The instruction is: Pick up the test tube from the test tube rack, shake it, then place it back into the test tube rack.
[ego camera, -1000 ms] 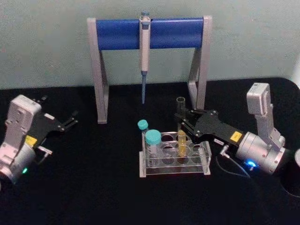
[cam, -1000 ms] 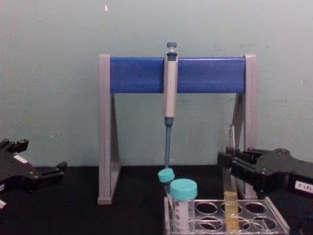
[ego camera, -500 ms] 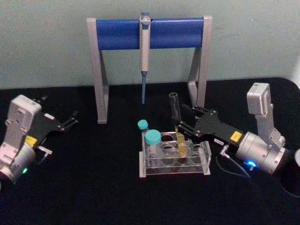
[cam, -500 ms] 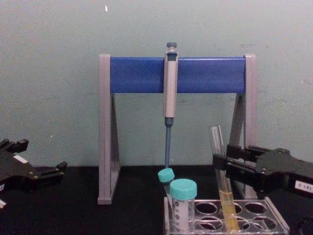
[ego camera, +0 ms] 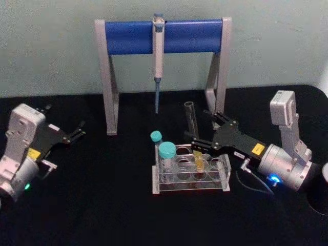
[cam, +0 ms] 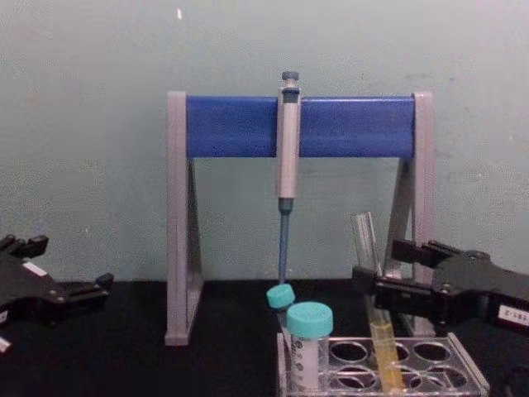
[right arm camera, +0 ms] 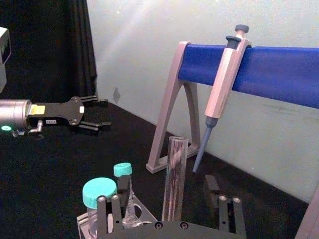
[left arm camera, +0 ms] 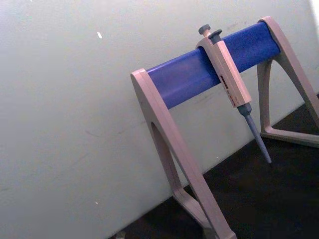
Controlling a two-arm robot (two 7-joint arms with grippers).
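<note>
Fingers [ego camera: 204, 144] of right gripper [ego camera: 207, 128] spread either side of test tube [ego camera: 192, 123], tube tilted in test tube rack [ego camera: 190, 177], left gripper [ego camera: 78, 131] fingers spread

Pipette [ego camera: 158, 56] on stand [ego camera: 128, 37]; teal-capped tubes [ego camera: 166, 152].

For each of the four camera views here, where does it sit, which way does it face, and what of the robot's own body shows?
Head view: high, looking forward and down at the test tube rack; left gripper and right gripper show.
Chest view: low, looking across the table at the pipette stand; both grippers at the edges.
Left wrist view: faces the stand and wall.
Right wrist view: looks over its own open fingers past the test tube to the left gripper.
Head and chest views share the rack, tube and stand.
</note>
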